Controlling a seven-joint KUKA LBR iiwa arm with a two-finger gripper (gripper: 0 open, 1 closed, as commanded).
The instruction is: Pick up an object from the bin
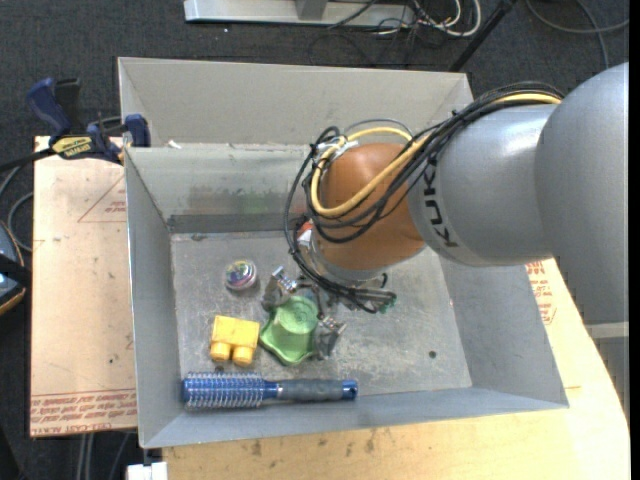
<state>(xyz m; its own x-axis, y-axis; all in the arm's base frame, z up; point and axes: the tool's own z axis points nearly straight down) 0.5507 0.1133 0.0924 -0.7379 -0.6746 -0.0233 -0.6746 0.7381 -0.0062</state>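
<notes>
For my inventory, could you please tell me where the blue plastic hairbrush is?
In the camera view the blue plastic hairbrush lies along the grey metal bin's near edge, left of centre, just below the yellow plastic brick.

Lighting: bright, even, diffuse, from overhead, with no hard shadows. Grey sheet-metal bin (150, 268): walls read flat matte, floor has a dull patchy sheen, no blown glare. A soft shadow band runs along the foot of the back wall, with a fainter one on the floor under the glossy orange dome-shaped wrist cover (365, 208). The dome's top carries a broad soft highlight. Big silver-grey arm housing (540, 188) shades smoothly, lighter at upper right. Blue bristled plastic hairbrush (265, 391) throws only a thin shadow. Dark carpet (60, 28) around the bin soaks up light.
</notes>
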